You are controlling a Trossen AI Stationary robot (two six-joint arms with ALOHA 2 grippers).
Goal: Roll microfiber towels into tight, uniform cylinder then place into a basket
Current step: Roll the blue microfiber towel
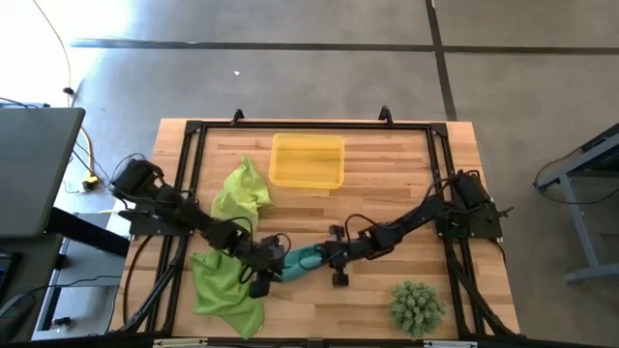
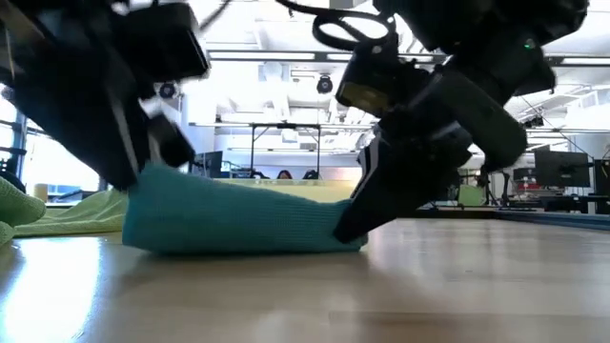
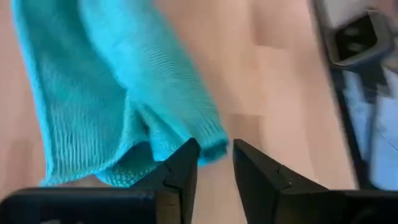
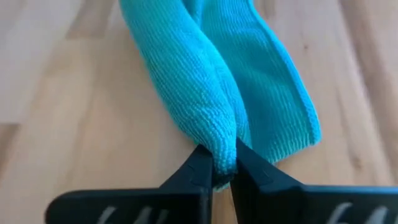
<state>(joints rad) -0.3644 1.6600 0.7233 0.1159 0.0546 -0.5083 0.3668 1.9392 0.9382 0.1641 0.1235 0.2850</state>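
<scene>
Basically mid-roll on the teal towel point(image 1: 305, 259), which lies as a loose, flattened tube on the wooden surface point(image 1: 387, 193) near the front middle, between the two arms. Right tool point(image 4: 225, 163) is pinched tight on one end of the teal towel, fabric bunched between its fingers. Left tool point(image 3: 214, 163) is at the other end with fingers slightly apart; a corner of the cloth sits just at the gap, not clearly gripped. Two lime-green towels wait on the left side, one crumpled point(image 1: 242, 191) near the basket, one spread point(image 1: 224, 282) at the front edge. Yellow basket point(image 1: 308, 160) sits at the back middle with nothing visible in it. Spiky plant point(image 1: 417, 305) at front right, out of the way. To do this step well, judging from the slack: left tool should likely re-grip its end fully, both ends kept level and under even tension, then turned together so the tube tightens without coning or flaring open.
</scene>
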